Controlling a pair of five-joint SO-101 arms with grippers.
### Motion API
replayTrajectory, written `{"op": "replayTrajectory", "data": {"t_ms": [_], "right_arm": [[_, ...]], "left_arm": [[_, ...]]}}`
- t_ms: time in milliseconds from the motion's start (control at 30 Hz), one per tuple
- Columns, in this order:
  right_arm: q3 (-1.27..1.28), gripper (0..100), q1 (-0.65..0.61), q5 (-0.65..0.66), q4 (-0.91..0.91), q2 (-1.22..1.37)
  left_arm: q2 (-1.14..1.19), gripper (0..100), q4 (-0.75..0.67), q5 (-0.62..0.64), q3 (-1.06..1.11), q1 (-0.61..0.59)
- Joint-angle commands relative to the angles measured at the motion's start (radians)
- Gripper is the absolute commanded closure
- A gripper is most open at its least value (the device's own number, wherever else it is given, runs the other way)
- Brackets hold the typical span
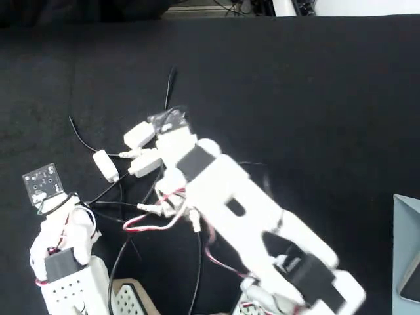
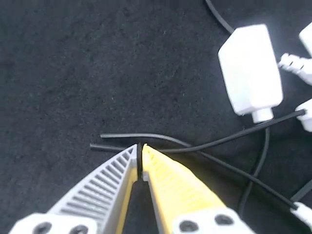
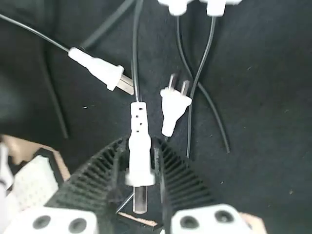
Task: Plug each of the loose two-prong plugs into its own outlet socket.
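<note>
Left wrist view: the left jaws are fully closed and empty over a thin black cable [image 2: 219, 140] lying on the bench [image 2: 73, 63]. Right wrist view: the right jaws are clamping a slim white connector [image 3: 138, 131] lengthwise. A loose two-prong plug [image 3: 173, 105] is lying just beside it and roughly parallel, with its prongs pointing away from the jaws. The right arm is judged to be the nearer.

Black table cover [image 1: 315, 98], grey-blue box [image 1: 407, 244] at edge
</note>
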Motion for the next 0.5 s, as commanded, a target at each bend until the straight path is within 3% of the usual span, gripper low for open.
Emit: {"op": "replayTrajectory", "data": {"t_ms": [0, 233, 467], "right_arm": [[0.012, 98.7, 0.035, 0.038, 0.006, -0.166], [0.137, 98.7, 0.037, 0.068, -0.028, -0.386], [0.288, 98.7, 0.037, 0.153, -0.226, -0.676]], "left_arm": [[-0.009, 96, 0.003, 0.006, -0.122, 0.002], [-0.009, 96, -0.006, 0.008, -0.303, 0.024], [-0.009, 96, -0.035, 0.009, -0.394, 0.303]]}}
